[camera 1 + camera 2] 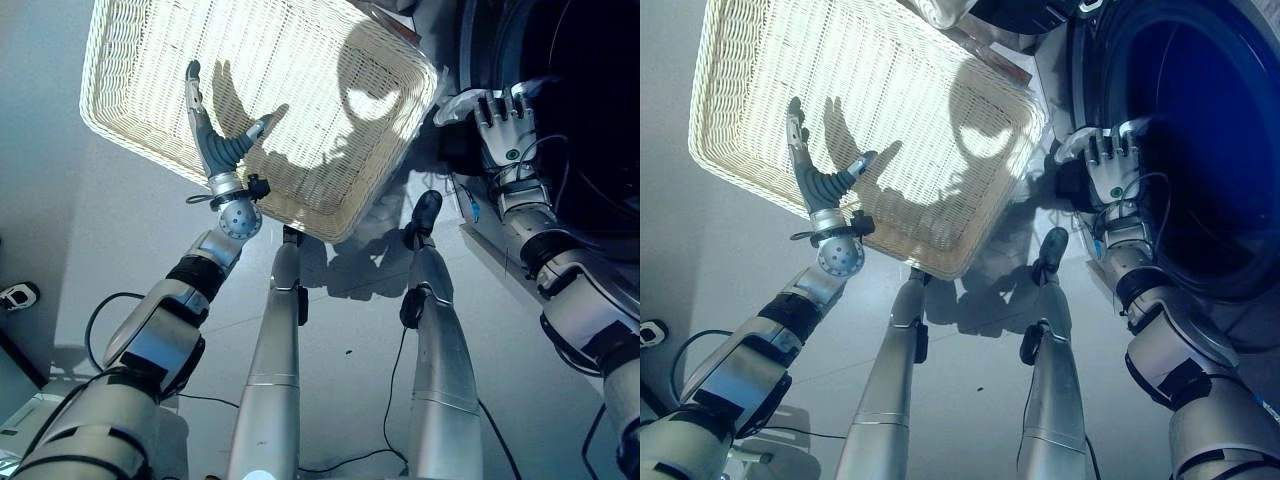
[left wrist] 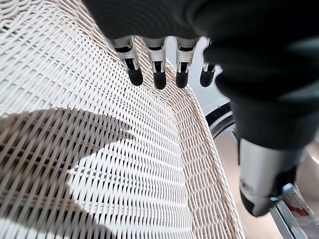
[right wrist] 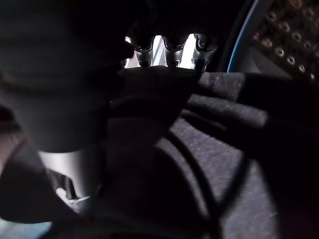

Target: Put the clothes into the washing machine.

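Observation:
A white wicker basket (image 1: 120,135) lies on the grey floor ahead and to my left, its woven bottom bare under my hand. My left hand (image 1: 215,140) hovers over the basket's near side, open, fingers (image 2: 158,74) straight and thumb spread. To my right is the washing machine's dark round opening (image 1: 1200,150). My right hand (image 1: 1110,170) is at the opening's left rim, back towards me. Its fingers are spread over a dark grey garment (image 3: 219,149), which bunches at the rim beside the thumb (image 1: 1070,187). The drum's inside is too dark to see into.
The basket's right corner (image 1: 425,75) comes close to the washer front. A small white object (image 1: 15,295) lies on the floor at the far left. Bare grey floor stretches left of the basket.

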Controlling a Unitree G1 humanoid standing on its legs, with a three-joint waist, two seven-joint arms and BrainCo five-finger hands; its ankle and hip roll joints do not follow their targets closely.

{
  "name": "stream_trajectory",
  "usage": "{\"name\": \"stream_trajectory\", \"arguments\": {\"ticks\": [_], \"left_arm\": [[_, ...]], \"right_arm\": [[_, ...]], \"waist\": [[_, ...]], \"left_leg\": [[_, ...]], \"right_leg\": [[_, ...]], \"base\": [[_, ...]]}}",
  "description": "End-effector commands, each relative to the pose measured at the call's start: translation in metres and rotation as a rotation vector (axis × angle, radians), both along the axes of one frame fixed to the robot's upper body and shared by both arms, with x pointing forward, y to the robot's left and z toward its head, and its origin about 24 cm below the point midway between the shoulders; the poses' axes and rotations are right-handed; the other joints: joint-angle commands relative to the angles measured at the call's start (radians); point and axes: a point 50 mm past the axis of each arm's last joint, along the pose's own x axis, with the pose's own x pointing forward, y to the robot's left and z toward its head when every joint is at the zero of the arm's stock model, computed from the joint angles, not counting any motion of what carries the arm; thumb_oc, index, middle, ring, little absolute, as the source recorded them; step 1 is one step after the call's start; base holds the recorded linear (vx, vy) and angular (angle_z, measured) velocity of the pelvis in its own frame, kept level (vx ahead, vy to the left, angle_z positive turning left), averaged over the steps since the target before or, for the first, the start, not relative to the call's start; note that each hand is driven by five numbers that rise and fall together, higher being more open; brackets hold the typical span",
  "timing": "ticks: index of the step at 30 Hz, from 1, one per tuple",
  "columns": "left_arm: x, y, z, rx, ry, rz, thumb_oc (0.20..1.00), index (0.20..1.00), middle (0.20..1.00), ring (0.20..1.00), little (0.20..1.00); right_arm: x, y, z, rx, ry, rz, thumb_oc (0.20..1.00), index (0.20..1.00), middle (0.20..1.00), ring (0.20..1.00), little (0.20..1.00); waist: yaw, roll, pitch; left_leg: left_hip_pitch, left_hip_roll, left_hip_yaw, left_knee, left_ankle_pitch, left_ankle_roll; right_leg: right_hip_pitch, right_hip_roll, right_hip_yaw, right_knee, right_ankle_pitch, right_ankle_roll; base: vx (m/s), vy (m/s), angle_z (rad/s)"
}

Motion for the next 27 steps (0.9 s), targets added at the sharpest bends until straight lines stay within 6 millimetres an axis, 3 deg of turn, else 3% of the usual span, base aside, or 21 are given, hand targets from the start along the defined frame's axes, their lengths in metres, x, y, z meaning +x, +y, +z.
{"name": "stream_trajectory", "arguments": {"ticks": [1, 19, 26, 27], "left_arm": [[-0.0082, -0.0066, 0.0124, -0.082, -0.104, -0.065, 1.0, 1.0, 1.0, 1.0, 1.0], [-0.0108, -0.0029, 0.0127, -0.113, -0.121, -0.071, 1.0, 1.0, 1.0, 1.0, 1.0], [-0.0108, -0.0038, 0.012, -0.115, -0.119, -0.075, 1.0, 1.0, 1.0, 1.0, 1.0], [-0.0109, -0.0038, 0.0119, -0.116, -0.118, -0.075, 1.0, 1.0, 1.0, 1.0, 1.0]], "right_arm": [[-0.0056, -0.0383, 0.0234, 0.005, 0.079, -0.239, 0.2, 0.2, 0.2, 0.2, 0.2], [-0.0048, -0.0341, 0.0192, 0.009, 0.063, -0.091, 0.2, 0.2, 0.2, 0.2, 0.2], [-0.0053, -0.033, 0.0169, 0.231, -0.015, 0.018, 0.2, 0.2, 0.2, 0.2, 0.2], [-0.0068, -0.0364, 0.0157, 0.423, -0.082, 0.051, 0.2, 0.2, 0.2, 0.2, 0.2]], "waist": [[-0.021, 0.141, -0.01], [-0.021, 0.139, -0.01], [-0.022, 0.137, -0.01], [-0.023, 0.137, -0.01]], "left_leg": [[-0.031, 0.019, -0.045, -0.05, 0.068, 0.037], [-0.03, 0.017, -0.049, -0.043, 0.063, 0.038], [-0.033, 0.016, -0.052, -0.039, 0.061, 0.039], [-0.033, 0.016, -0.052, -0.038, 0.061, 0.039]], "right_leg": [[-0.021, -0.01, -0.009, 0.036, 0.022, 0.086], [-0.019, -0.009, -0.005, 0.039, 0.022, 0.087], [-0.02, -0.008, -0.004, 0.043, 0.02, 0.088], [-0.021, -0.007, -0.002, 0.045, 0.019, 0.087]], "base": [[0.0, 0.0, 0.0], [0.0, 0.0, 0.0], [0.0, 0.0, 0.0], [0.0, 0.0, 0.0]]}}
